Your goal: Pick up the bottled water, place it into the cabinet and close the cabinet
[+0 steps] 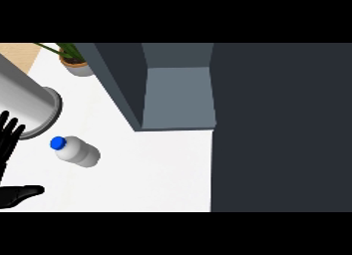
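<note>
Black fingers of the robot's left hand [2, 149] stand straight and spread at the view's left edge, holding nothing, beside a large grey cylinder [20, 92] of uncertain identity that slants in from the upper left. Just right of that hand, the bottled water [77, 151] stands apart on the white counter [149, 174], blue cap up, untouched. A potted plant [74, 62] sits at the back. Farther right, the dark cabinet [281, 129] shows its door [119, 84] swung open on a grey interior. The right hand is out of sight. The risks, by this view: the bottle sits close to the cylinder, so a sideways reach may tip it, and the open door's edge could catch the bottle on its way in.
</note>
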You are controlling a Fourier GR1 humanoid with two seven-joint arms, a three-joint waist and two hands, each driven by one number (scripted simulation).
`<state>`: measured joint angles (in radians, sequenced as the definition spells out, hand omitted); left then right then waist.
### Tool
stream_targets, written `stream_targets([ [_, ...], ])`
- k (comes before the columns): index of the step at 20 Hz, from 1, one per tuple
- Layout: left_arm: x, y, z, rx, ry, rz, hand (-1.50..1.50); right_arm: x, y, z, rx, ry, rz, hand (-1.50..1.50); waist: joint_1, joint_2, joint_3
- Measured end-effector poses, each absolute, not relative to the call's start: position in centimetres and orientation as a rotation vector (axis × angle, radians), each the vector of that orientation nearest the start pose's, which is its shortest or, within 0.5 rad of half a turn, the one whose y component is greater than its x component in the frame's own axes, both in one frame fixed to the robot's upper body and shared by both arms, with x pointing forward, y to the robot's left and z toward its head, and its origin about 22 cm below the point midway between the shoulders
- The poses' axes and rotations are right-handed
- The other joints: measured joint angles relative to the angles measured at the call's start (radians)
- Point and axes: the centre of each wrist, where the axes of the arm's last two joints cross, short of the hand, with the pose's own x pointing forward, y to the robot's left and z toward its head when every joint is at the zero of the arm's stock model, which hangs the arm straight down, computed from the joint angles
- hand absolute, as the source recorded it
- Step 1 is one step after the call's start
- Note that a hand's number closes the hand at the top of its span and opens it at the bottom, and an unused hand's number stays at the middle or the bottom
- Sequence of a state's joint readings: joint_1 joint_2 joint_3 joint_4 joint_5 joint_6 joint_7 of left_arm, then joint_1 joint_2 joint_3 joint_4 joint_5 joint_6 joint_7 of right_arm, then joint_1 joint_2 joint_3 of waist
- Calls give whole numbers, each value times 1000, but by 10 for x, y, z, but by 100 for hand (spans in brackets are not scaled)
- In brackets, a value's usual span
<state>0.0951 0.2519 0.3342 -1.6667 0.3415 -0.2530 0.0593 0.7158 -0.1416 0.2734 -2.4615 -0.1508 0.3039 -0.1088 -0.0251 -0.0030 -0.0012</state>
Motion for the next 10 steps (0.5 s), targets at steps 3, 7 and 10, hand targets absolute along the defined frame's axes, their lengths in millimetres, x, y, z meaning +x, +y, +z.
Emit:
stream_targets([
  [3, 214, 366, 18, -5, -1578, 124, -150, 69, -232, 113, 351, -1889, 204, -150, -3, 1, 0],
  [7, 225, 370, -12, -33, -1535, 164, -150, 61, -228, 112, 368, -1879, 195, -150, -5, 2, -1],
  [10, 230, 378, -35, -32, -1513, 181, -150, 55, -226, 112, 376, -1877, 195, -150, -10, 3, -1],
])
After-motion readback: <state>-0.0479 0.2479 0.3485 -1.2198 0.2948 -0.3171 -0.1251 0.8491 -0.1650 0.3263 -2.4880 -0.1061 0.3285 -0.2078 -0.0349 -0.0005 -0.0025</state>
